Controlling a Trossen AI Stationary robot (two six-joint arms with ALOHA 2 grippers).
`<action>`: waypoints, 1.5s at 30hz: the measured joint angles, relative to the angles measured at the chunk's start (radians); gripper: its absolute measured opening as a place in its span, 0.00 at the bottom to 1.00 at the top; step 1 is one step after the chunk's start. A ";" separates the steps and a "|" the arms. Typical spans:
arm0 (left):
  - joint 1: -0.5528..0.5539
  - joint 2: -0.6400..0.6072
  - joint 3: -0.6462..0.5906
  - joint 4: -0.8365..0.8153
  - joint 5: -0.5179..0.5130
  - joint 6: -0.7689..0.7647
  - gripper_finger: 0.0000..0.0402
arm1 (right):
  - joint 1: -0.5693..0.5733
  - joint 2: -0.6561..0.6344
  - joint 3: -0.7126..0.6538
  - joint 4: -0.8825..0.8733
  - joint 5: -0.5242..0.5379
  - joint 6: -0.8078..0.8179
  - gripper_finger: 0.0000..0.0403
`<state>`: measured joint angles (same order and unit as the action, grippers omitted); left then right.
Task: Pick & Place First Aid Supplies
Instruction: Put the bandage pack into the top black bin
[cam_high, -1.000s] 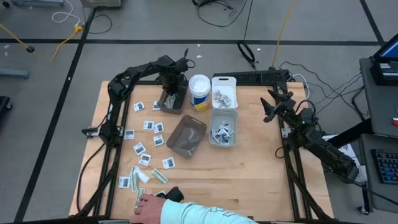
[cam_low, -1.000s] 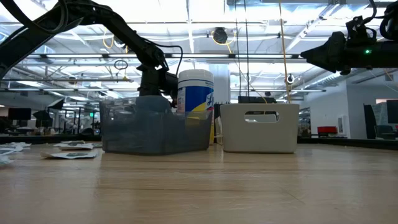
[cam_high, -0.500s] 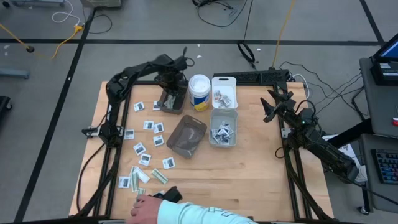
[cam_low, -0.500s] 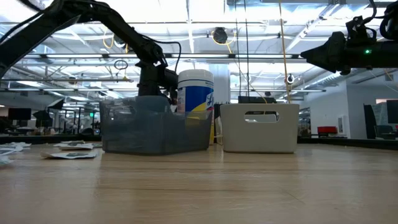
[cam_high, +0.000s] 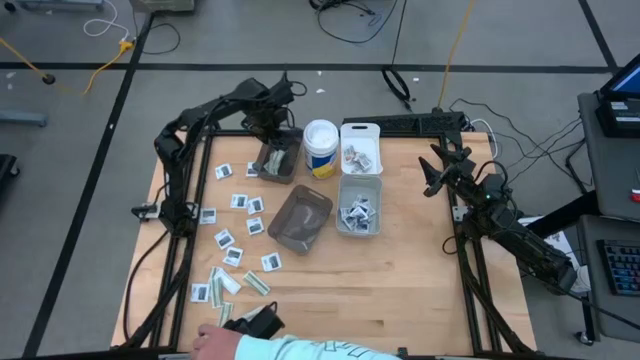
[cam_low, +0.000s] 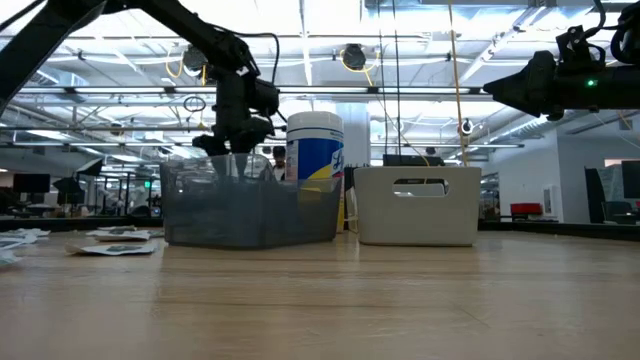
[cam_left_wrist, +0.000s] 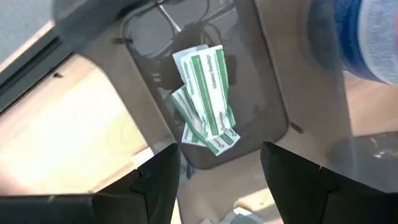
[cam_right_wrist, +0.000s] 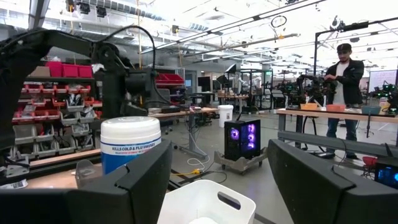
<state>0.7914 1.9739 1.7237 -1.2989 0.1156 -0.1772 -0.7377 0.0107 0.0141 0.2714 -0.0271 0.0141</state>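
Left gripper (cam_left_wrist: 219, 163) hangs open above the smoky bin (cam_left_wrist: 273, 99), with green-striped strip packets (cam_left_wrist: 205, 99) piled on the bin's floor, between the fingers.

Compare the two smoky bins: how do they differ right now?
The far smoky bin sits under the open left gripper and holds green-striped strips. The near smoky bin sits skewed at mid-table and looks empty, no gripper above it. Both are dark, translucent and rectangular.
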 joint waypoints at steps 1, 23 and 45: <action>0.000 -0.011 0.000 -0.007 0.000 -0.006 0.57 | 0.000 0.000 0.000 0.000 0.000 0.000 0.65; -0.283 -0.367 -0.416 0.021 0.042 -0.299 0.57 | 0.000 0.000 0.000 0.000 0.000 0.000 0.65; -0.723 -0.644 -0.680 0.079 0.064 -0.755 0.57 | 0.000 0.000 0.000 0.000 0.000 0.000 0.65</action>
<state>0.0685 1.3300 1.0439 -1.2199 0.1799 -0.9323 -0.7376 0.0109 0.0143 0.2714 -0.0273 0.0143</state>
